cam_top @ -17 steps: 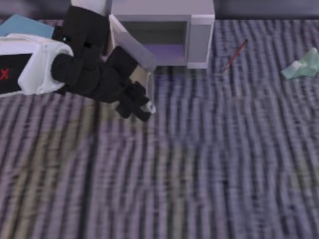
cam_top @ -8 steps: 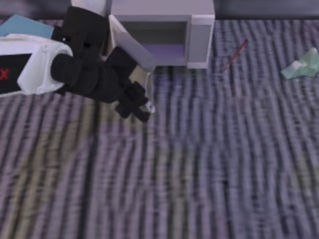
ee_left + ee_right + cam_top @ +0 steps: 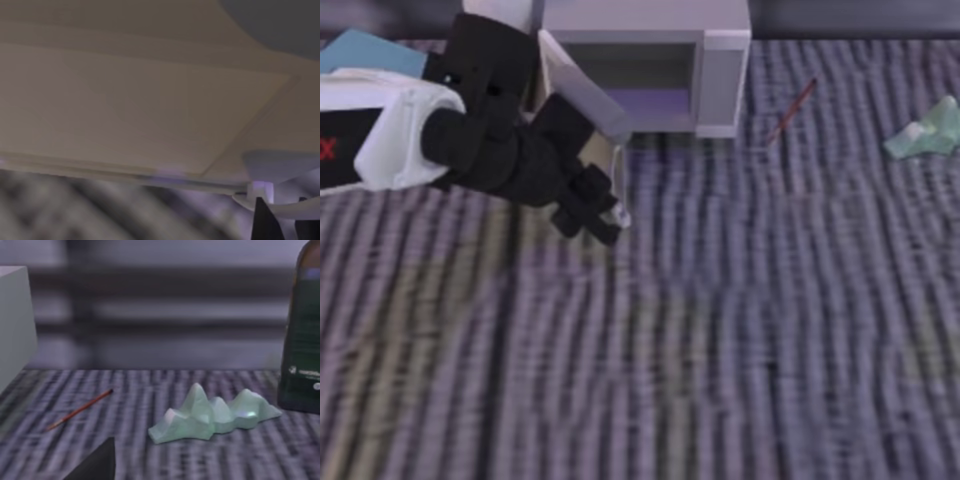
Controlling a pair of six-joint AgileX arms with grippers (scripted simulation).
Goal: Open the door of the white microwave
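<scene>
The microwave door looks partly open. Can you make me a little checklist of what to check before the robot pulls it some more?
1. Door swung out from the white microwave: ok, it stands at an angle and the pale inside shows.
2. Left pincer at the door handle: ok, it sits at the handle's free end.
3. Pincer really gripping the handle: cannot tell, the fingers are hidden from above.
4. Room for the door to swing wider: not ok, the left arm lies beside it.
5. Pencil and crumpled green thing out of the way: ok, both lie to the right.
</scene>
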